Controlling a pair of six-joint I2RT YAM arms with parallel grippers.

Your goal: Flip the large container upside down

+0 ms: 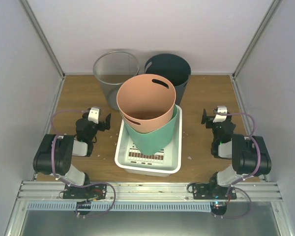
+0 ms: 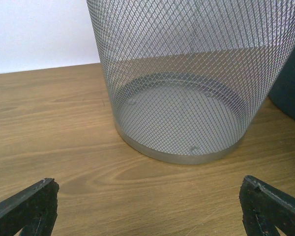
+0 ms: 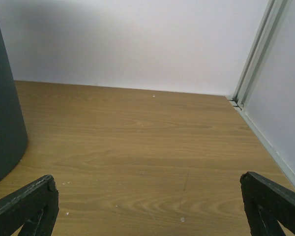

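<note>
large container (image 1: 148, 168): judged to be the white tub at the table's (image 1: 206, 96) centre, between the two arms; it sits open side up
contents: a green bin (image 1: 152, 138) stands in it, with an orange bin (image 1: 146, 98) nested inside and tilted
left gripper (image 1: 97, 118): fingers wide apart, holding nothing, left of the tub and facing the mesh bin (image 2: 177, 98)
right gripper (image 1: 215, 116): fingers wide apart, holding nothing, right of the tub beside the dark bin (image 3: 2, 113)
done: nothing visible; no container is inverted or gripped
left: likely clear the nested bins, grasp the tub's rim, flip it
</note>
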